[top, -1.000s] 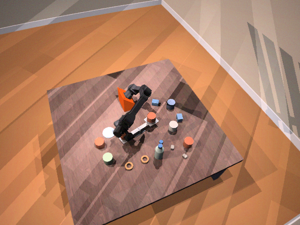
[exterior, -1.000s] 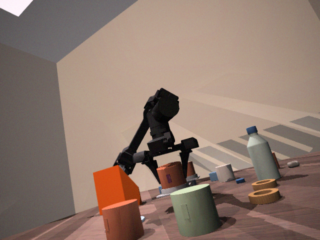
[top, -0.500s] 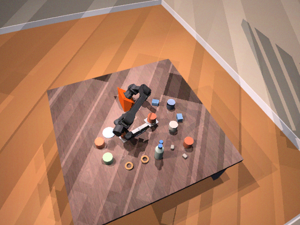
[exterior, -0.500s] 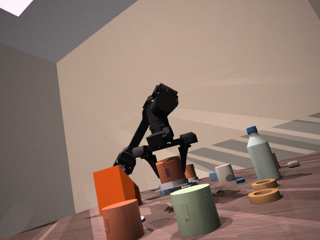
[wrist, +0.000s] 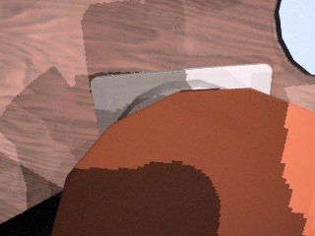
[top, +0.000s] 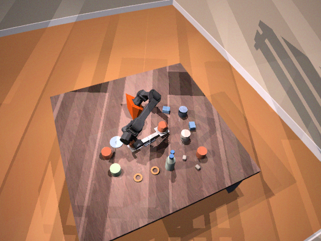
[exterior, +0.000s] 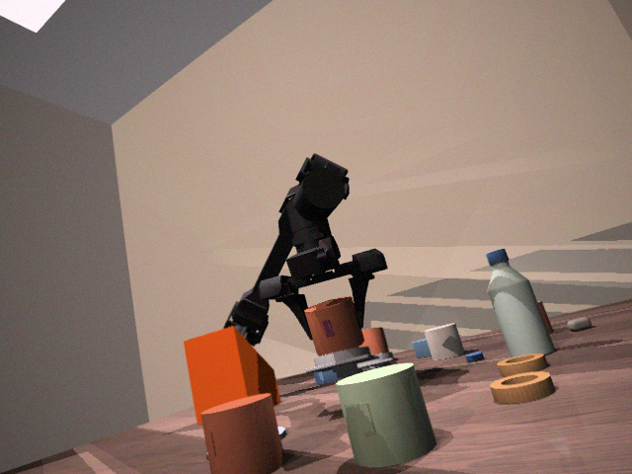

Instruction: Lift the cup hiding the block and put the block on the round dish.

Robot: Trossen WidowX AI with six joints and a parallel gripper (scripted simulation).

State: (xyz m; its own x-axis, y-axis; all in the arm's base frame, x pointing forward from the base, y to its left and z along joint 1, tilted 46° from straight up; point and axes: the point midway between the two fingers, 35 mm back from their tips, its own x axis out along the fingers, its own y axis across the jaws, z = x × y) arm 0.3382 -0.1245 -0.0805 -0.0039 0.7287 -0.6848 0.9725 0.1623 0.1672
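Observation:
My gripper (top: 131, 142) (exterior: 333, 322) is shut on the near rust-orange cup (exterior: 337, 337) (wrist: 197, 184), holding it slightly tilted just above the grey end pad (exterior: 341, 360) (wrist: 132, 98) of the balance (top: 151, 138). In the top view the arm hides this cup. The cup fills the wrist view. The second identical cup (top: 162, 126) (exterior: 374, 339) stands on the far end pad. The pale blue round dish (top: 115, 141) (wrist: 298, 20) lies on the table right beside the gripper. No block shows under the held cup in any view.
An orange wedge (top: 132, 107) (exterior: 224, 367) stands by the arm's base. An orange cylinder (top: 106, 152) (exterior: 242, 434), a green cylinder (top: 115, 169) (exterior: 385, 413), two rings (top: 138, 177) (top: 155, 169), a bottle (top: 170, 161) (exterior: 515, 311) and a beige cylinder (top: 185, 134) surround the balance.

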